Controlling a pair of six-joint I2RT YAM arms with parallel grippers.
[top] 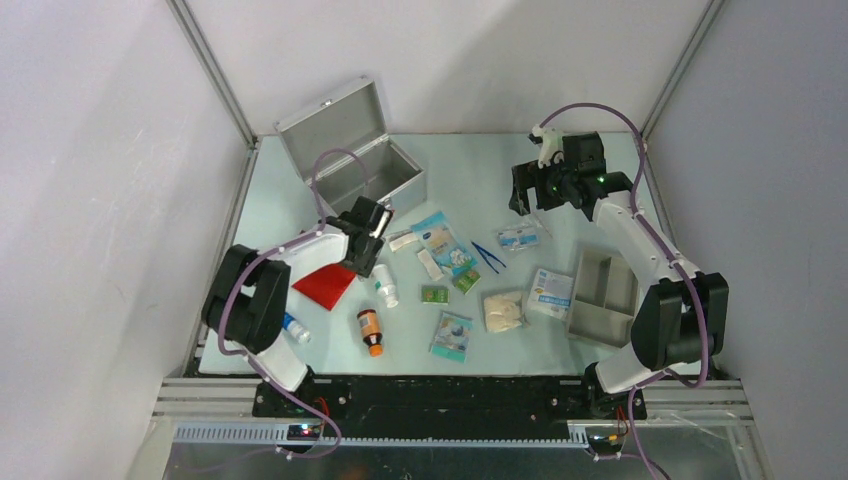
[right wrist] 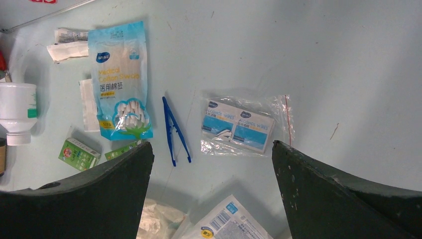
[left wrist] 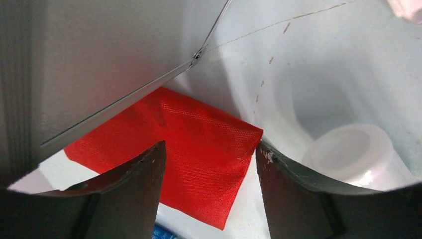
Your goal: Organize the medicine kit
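Observation:
The medicine kit [top: 365, 165], a silver metal case, stands at the back left of the table with its lid up; its wall [left wrist: 99, 59] fills the upper left of the left wrist view. My left gripper [top: 363, 258] hovers just in front of the case, open, with nothing between its fingers [left wrist: 144, 194]. Below it lies a flat red pouch [left wrist: 199, 144] [top: 325, 285], and a white bottle [left wrist: 353, 154] [top: 385, 287] lies to its right. My right gripper [top: 535, 192] hangs open high over the back right, above a bag of wipes [right wrist: 241, 127].
Loose on the table lie a cotton swab pack [right wrist: 119, 79], blue tweezers [right wrist: 174, 130], a green box [right wrist: 77, 153], a brown bottle [top: 370, 330], gauze [top: 503, 310] and flat packets [top: 551, 292]. A grey divided tray [top: 582, 310] sits at the right.

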